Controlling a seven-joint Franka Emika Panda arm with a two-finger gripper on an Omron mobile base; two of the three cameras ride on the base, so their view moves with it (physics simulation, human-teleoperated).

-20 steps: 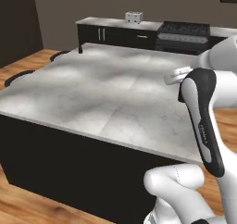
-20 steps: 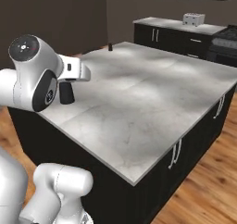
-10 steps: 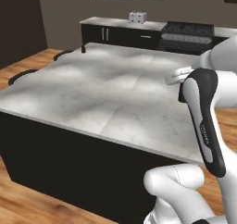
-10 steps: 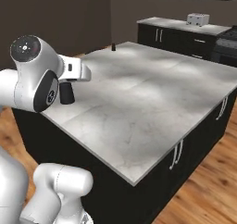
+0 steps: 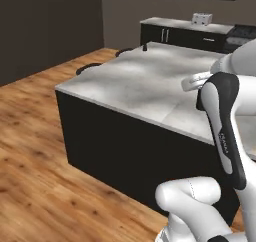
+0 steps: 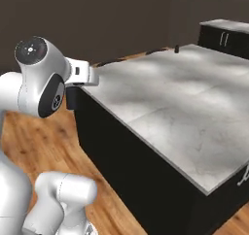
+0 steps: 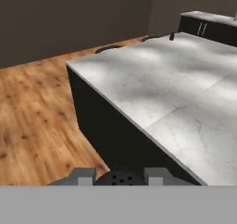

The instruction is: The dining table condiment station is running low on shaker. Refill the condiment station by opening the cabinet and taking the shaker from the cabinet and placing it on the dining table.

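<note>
In the hand view my gripper (image 7: 120, 174) is shut on the shaker (image 7: 121, 179), whose dark round top with small holes sits between the two fingertips. The dining table (image 7: 185, 93) has a white-grey marble top on a dark base and lies ahead and to the right. Seen from the right base view, the gripper (image 6: 73, 99) hangs under the white hand, just off the table's (image 6: 185, 103) near left corner and above the floor. The table (image 5: 145, 81) fills the middle right of the left base view. The cabinet is along the back wall.
A small dark item (image 5: 145, 47) stands at the table's far corner. Dark stools (image 5: 91, 66) are tucked along its far side. Low black cabinets (image 5: 175, 35) with a toaster (image 5: 201, 19) line the back wall. Wooden floor (image 5: 35, 136) spreads out to the left.
The whole picture has shifted: the base has moved, so the table now sits further right with more floor showing at the left. The grip on the shaker is unchanged.
</note>
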